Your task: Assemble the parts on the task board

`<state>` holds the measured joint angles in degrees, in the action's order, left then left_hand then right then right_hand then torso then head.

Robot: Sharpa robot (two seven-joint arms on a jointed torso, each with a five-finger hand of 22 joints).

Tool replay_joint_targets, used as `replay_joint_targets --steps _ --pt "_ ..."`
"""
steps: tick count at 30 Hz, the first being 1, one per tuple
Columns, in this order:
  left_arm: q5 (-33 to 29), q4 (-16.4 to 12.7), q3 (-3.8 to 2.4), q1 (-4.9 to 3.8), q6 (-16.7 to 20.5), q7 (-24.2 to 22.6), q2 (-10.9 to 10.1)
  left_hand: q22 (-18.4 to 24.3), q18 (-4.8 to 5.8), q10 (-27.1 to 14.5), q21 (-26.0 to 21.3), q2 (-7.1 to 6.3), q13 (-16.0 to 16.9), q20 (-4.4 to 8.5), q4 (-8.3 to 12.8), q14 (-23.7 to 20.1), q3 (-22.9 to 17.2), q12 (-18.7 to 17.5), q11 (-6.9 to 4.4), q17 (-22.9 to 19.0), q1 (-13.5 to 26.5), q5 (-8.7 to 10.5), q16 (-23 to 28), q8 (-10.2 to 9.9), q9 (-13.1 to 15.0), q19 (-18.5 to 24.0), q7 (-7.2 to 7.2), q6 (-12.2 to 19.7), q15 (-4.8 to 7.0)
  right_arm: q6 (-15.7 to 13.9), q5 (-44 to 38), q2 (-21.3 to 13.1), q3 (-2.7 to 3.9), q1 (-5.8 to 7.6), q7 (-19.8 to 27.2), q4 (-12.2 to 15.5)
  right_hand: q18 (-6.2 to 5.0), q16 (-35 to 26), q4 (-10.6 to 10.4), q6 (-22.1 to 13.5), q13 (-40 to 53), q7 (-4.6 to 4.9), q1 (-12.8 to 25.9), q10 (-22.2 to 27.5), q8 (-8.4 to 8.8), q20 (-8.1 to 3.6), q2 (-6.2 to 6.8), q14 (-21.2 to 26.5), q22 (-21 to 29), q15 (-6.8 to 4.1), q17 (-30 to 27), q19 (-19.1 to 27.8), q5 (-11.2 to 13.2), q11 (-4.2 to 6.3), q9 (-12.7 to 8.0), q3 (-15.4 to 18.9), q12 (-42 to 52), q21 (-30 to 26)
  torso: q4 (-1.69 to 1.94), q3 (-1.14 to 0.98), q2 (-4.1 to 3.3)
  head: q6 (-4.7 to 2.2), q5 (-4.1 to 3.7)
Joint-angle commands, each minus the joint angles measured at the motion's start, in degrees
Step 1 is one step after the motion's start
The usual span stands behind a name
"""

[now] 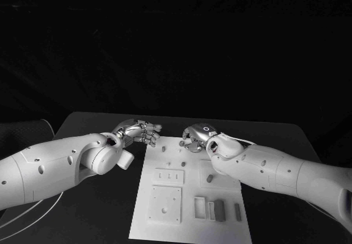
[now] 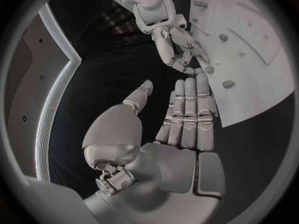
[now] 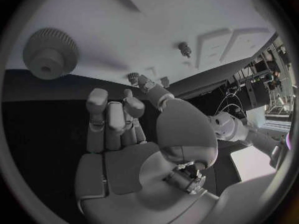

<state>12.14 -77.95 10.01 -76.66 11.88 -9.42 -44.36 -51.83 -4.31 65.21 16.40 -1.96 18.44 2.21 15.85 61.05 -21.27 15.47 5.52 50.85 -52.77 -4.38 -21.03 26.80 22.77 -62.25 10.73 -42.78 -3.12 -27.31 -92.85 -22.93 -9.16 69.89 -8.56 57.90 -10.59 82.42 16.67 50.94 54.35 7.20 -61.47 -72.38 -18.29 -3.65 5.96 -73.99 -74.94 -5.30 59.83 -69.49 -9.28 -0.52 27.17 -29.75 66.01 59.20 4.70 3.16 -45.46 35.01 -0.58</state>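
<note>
The white task board [image 1: 192, 203] lies in the middle of the table. My left hand [image 1: 136, 133] hovers at its far left corner, fingers straight, thumb apart [image 2: 187, 119], holding nothing. My right hand [image 1: 197, 137] hangs over the far edge of the board [image 3: 156, 20], fingers half curled [image 3: 112, 112], nothing between them. Its thumb tip reaches close to a small peg [image 3: 132, 76]; whether it touches, I cannot tell. A grey gear [image 3: 50, 52] lies flat on the board beneath that hand. In the left wrist view the right hand [image 2: 171, 40] points its fingertips down beside a small part [image 2: 209, 69].
More small pegs [image 1: 169, 164] stand near the board's middle, and another part [image 1: 210, 178] lies to their right. Square raised plates [image 1: 166, 203] and grey blocks [image 1: 218, 208] take up the near end. The black table [image 1: 95, 208] runs beside the board under my left arm.
</note>
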Motion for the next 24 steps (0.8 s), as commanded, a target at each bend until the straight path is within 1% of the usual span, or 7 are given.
replay_joint_targets --steps 1,7,10,12,16,20,24 --pt "0.13 0.03 -0.06 -0.09 -0.1 -1.02 -0.28 -0.09 -1.2 -0.33 -0.28 -0.3 0.09 0.41 0.3 0.35 -0.09 -0.37 0.01 0.08 -0.3 -0.1 0.26 -0.26 0.07 0.12 0.13 -0.25 0.06 -1.02 2.59 -1.96 0.47 0.44 0.77 2.77 -4.41 -0.1 -0.22 -0.08 0.02 0.34 0.65 0.12 0.32 0.15 0.57 -0.04 -0.83 0.32 0.0 0.19 0.24 -0.5 -0.12 0.33 -0.28 -0.34 -0.2 -0.04 0.08 -0.31 -0.01" --pt "0.21 0.14 -0.05 -0.1 -0.1 -2.92 -0.77 -0.18 -1.2 -0.11 -0.3 -0.24 0.35 0.42 0.35 0.46 -0.2 -0.33 -0.09 0.28 -0.55 -0.12 0.4 -0.11 0.27 0.07 -0.03 -0.71 0.08 -0.27 5.7 -6.41 1.91 1.12 1.14 6.9 -4.41 -0.1 -0.35 -1.15 0.05 0.67 1.54 0.11 1.11 0.12 1.16 -0.07 -0.75 0.56 -0.11 0.02 0.48 -0.79 -0.52 0.24 -0.26 -0.48 -0.53 -0.29 0.09 -0.89 0.02" --pt "0.21 0.06 -0.05 -0.1 -0.56 -3.79 -1.03 -0.36 -1.21 0.52 -0.28 0.13 0.77 0.47 0.4 0.78 -0.46 -0.2 -0.4 0.63 -1.04 -0.16 0.54 0.17 0.59 -0.11 -0.63 -1.66 0.17 0.59 6.28 -8.75 2.93 1.25 1.05 8.93 -4.41 -0.11 -0.41 -1.17 0.06 0.71 1.73 0.1 1.15 0.11 1.24 -0.06 -0.74 0.6 -0.16 -0.01 0.54 -0.84 -0.55 0.22 -0.25 -0.51 -0.69 -0.43 0.13 -1.12 -0.03" --pt "0.21 0.3 -0.05 -0.1 -0.87 -3.97 -1.08 -0.47 -1.22 0.96 -0.24 0.29 0.99 0.53 0.4 1.05 -0.51 -0.12 -0.61 0.81 -1.16 -0.15 0.6 0.29 0.75 -0.29 -1.04 -2.2 0.25 1.38 6.95 -10.35 3.26 1.46 0.94 10.16 -4.41 -0.09 -0.43 -1.23 0.06 0.74 1.83 0.11 1.2 0.1 1.3 -0.08 -0.74 0.62 -0.12 -0.02 0.6 -0.86 -0.58 0.21 -0.25 -0.53 -0.85 -0.55 0.17 -1.1 0.01" --pt "0.21 0.79 -0.03 -0.09 0.41 -4.68 -1.18 -0.7 -1.24 1.71 -0.11 0.82 1.33 0.72 0.44 1.67 -0.71 -0.13 -0.94 1.18 -1.53 -0.21 0.7 0.49 1.03 -0.75 -1.74 -3.44 0.48 4.79 7.74 -13.51 3.24 2.84 1.41 11.16 -4.41 -0.08 -0.66 -2.04 0.08 1.0 2.53 0.1 1.75 0.04 1.85 -0.1 -0.69 0.84 -0.17 -0.16 1.16 -1.11 -0.88 0.14 -0.22 -0.63 -1.05 -0.74 0.26 -1.23 -0.22" --pt "0.15 0.87 -0.03 -0.09 0.8 -4.99 -1.42 -1.1 -1.27 2.89 0.25 1.7 1.69 1.02 0.55 2.63 -1.78 -0.12 -1.41 1.67 -3.27 -0.34 0.67 0.54 1.25 -1.57 -2.03 -5.32 0.84 6.11 8.56 -15.11 3.2 2.89 1.71 11.4 -4.41 -0.08 -1.43 -2.53 0.09 1.2 3.49 0.08 2.1 0.01 2.97 -0.08 -0.62 1.02 -0.29 -0.29 1.72 -1.3 -1.11 -0.09 -0.18 -0.78 -1.53 -0.99 0.39 -1.44 -0.33" --pt "0.1 0.92 -0.03 -0.09 0.59 -4.87 -1.31 -1.23 -1.21 3.23 0.29 1.79 1.77 1.11 0.5 2.84 -2.1 -0.3 -1.51 1.85 -3.62 -0.31 0.8 0.33 1.26 -1.73 -2.16 -5.84 0.91 7.24 8.9 -15.55 3.15 2.87 1.4 11.23 -4.41 -0.15 -2.15 -4.8 0.1 1.8 3.97 0.29 3.43 -0.1 4.21 0.17 -0.57 1.5 -0.58 -0.33 1.93 -1.86 -1.82 -0.68 -0.18 -0.98 -1.98 -1.42 0.34 -1.59 -0.15"
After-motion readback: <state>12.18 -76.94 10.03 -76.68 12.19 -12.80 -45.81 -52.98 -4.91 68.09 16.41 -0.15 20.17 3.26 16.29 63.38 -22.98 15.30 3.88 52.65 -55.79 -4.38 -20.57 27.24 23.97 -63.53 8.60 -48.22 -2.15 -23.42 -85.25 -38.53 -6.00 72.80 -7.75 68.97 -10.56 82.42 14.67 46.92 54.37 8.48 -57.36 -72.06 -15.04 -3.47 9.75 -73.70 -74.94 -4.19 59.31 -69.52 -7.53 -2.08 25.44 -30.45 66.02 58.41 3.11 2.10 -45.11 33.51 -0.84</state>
